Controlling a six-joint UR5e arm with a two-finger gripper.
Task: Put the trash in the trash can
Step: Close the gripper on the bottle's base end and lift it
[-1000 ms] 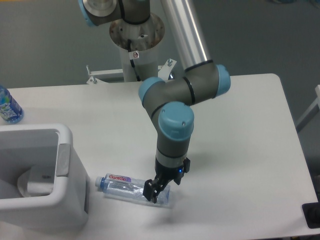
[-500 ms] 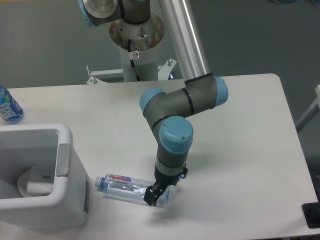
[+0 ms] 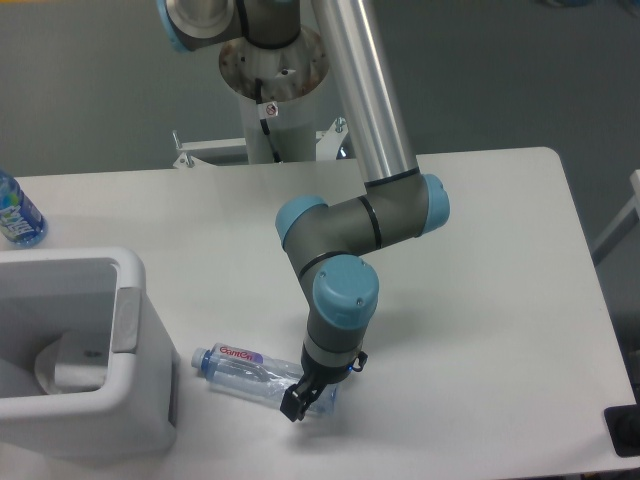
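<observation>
A clear plastic bottle (image 3: 243, 367) with a white cap and a pink-red label lies on its side on the table, cap toward the white trash can (image 3: 135, 345) at the left. My gripper (image 3: 299, 399) points down at the bottle's base end, its dark fingers low against the plastic. One finger (image 3: 292, 408) shows on the near side and the other is hidden by the bottle, so how far apart the jaws stand does not show. A whitish shape (image 3: 62, 368) lies inside the can; what it is I cannot make out.
A blue-labelled bottle (image 3: 17, 214) stands at the table's far left edge, behind the can. The arm's base column (image 3: 272, 75) rises behind the table's back edge. The table's front edge runs close below the gripper.
The arm has lowered and shifted slightly left, bringing the gripper from just above the bottle's base end down onto it. The bottle has nudged only slightly.
</observation>
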